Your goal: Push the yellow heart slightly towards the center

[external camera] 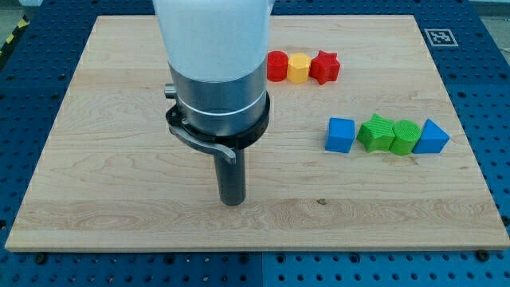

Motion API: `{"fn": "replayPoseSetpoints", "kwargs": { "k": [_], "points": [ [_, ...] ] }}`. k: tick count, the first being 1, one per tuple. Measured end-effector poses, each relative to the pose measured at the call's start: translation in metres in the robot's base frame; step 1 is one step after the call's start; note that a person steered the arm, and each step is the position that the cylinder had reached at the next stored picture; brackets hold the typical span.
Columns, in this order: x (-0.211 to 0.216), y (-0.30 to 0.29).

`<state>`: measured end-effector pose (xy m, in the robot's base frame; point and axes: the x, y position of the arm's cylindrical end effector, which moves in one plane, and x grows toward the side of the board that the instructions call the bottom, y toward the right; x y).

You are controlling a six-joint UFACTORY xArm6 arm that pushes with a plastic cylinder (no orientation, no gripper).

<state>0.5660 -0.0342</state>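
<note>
A small yellow block (298, 68) sits near the view's top, right of centre; I cannot make out its shape clearly. It is wedged in a row between a red round block (276, 65) on its left and a red star (324, 67) on its right, touching both. My tip (232, 201) rests on the board well below and to the left of the yellow block, touching no block. The wide arm body (215, 72) hides part of the board above the tip.
A second row lies at the view's right: a blue cube (340, 135), a green star (374, 132), a green round block (405, 136) and a blue triangle (431, 137). The wooden board (96, 159) ends at blue perforated table edges.
</note>
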Motion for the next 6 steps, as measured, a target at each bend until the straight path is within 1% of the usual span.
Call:
{"fn": "replayPoseSetpoints", "kwargs": {
  "k": [4,5,6],
  "points": [
    [-0.001,0.004],
    [-0.011,0.004],
    [-0.033,0.004]
  ]
}}
